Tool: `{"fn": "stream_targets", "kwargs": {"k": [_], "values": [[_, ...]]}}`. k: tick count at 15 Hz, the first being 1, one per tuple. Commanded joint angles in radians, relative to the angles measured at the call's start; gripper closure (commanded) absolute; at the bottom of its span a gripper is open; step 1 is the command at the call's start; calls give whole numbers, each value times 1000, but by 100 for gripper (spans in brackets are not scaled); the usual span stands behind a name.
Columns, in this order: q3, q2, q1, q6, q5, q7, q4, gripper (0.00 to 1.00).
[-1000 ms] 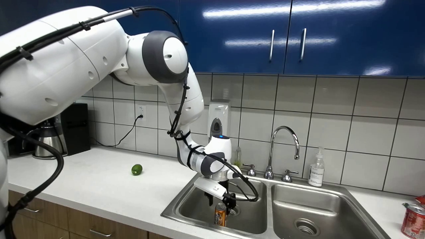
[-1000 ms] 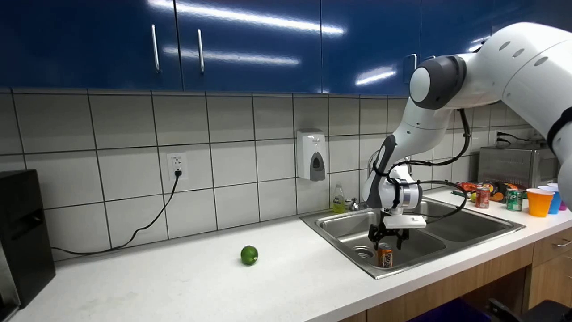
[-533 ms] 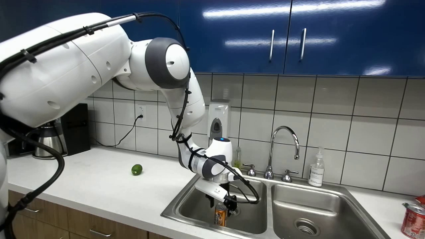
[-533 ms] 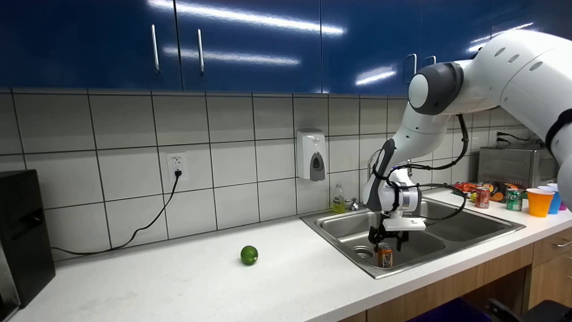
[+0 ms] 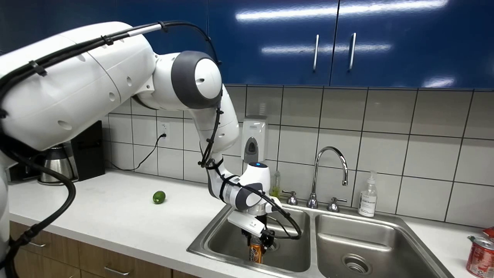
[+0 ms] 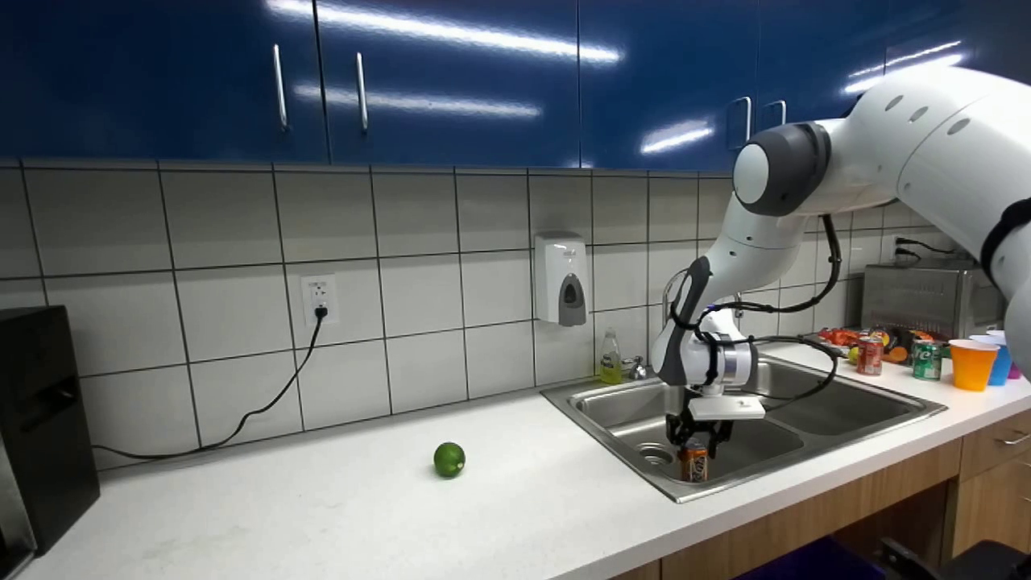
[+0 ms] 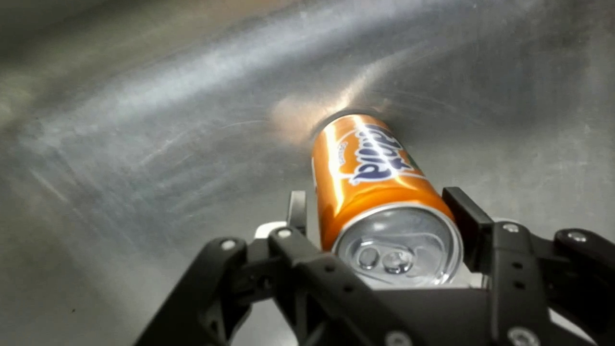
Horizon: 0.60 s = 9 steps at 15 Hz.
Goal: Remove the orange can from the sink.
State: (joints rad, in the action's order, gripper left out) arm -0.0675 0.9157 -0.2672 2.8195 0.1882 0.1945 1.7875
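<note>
Close in front, the pincer (image 7: 382,218) is spread around an orange Fanta can (image 7: 375,168), a gap on one side. The can stands upright in the stainless-steel double sink (image 5: 313,243); reaching seems done, gripping and lifting remain.

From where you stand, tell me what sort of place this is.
Most likely a kitchen, perhaps a shared or office one: it has a double-bowl steel sink, blue wall cabinets and a wall-mounted dispenser.
</note>
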Motion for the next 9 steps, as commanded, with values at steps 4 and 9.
{"fn": "stream_targets", "kwargs": {"k": [4, 9], "values": [[26, -6, -11, 3, -39, -24, -18, 62], [46, -97, 13, -22, -53, -21, 28, 62]]}}
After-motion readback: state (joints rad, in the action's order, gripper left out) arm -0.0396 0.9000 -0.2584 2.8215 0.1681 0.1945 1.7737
